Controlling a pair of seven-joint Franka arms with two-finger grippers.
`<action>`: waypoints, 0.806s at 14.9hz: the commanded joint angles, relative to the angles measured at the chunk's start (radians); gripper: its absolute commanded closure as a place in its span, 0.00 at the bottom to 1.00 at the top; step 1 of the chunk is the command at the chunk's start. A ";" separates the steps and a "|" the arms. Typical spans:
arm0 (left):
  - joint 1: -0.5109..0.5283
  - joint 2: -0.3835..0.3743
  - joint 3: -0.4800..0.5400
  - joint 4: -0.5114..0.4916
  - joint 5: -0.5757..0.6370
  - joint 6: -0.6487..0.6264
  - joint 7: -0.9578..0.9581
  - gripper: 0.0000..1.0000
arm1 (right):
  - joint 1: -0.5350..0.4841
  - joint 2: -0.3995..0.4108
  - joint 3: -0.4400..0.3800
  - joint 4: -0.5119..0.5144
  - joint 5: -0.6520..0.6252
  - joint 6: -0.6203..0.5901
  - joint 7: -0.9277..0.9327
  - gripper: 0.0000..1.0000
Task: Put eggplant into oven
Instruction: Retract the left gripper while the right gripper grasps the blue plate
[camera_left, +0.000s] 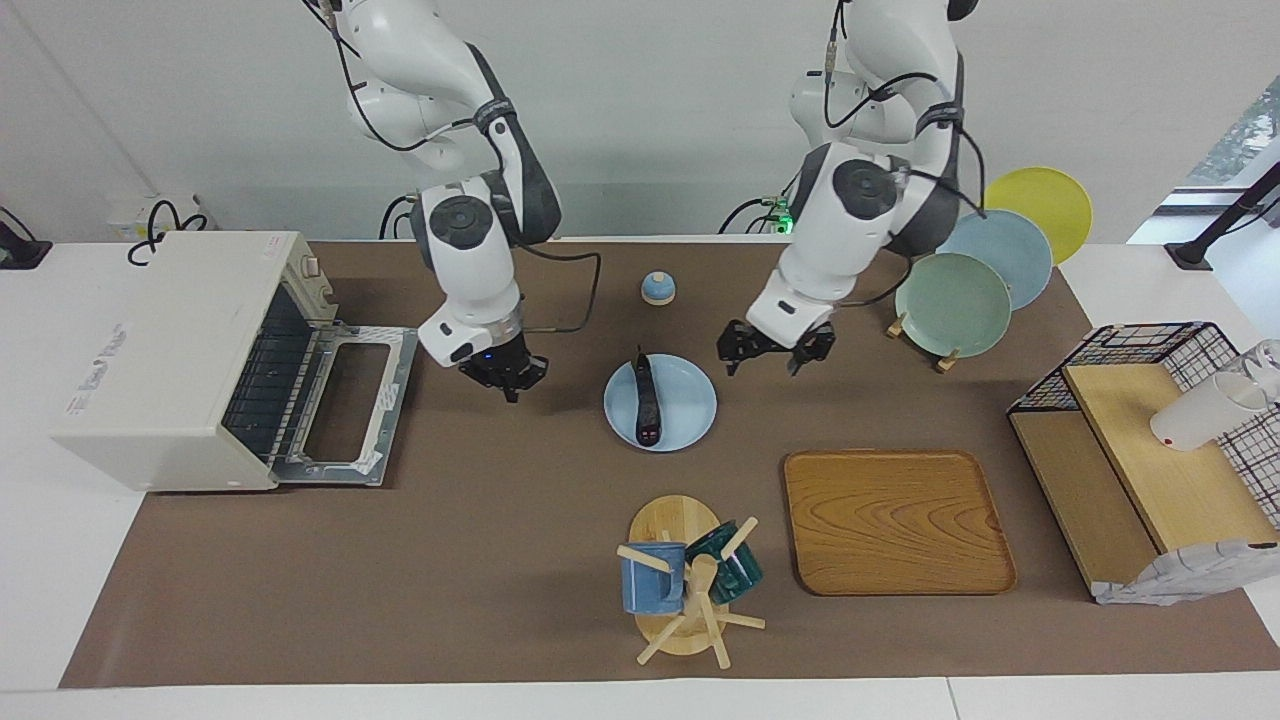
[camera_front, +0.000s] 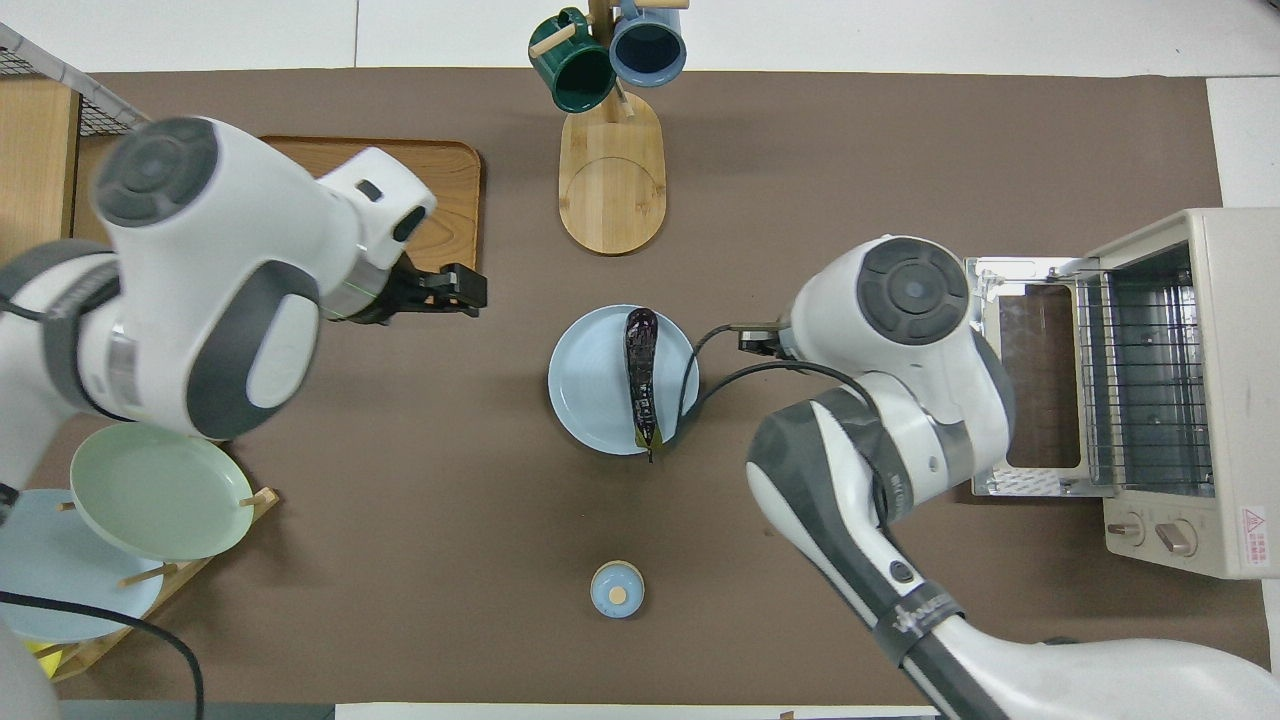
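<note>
Eggplant (camera_left: 646, 399) lies on the blue plate (camera_left: 690, 425), long axis toward the robots; closed, empty right gripper (camera_left: 505, 375) hangs beside it; left gripper (camera_left: 775, 352) open, empty.

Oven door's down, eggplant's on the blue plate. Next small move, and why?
Probably bring the right gripper across over the eggplant and open it to grasp. The eggplant lies free on the blue plate, the right gripper is shut beside the plate on the oven side, and the left gripper is open and off it.
</note>
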 joint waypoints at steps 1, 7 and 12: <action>0.117 -0.021 -0.008 0.048 0.008 -0.090 0.114 0.00 | 0.134 0.240 0.002 0.349 -0.001 -0.131 0.205 0.94; 0.232 -0.069 -0.007 0.048 0.055 -0.128 0.260 0.00 | 0.298 0.390 0.004 0.491 -0.077 -0.021 0.355 0.72; 0.234 -0.116 -0.007 0.049 0.131 -0.188 0.259 0.00 | 0.306 0.343 0.005 0.309 -0.090 0.131 0.349 0.64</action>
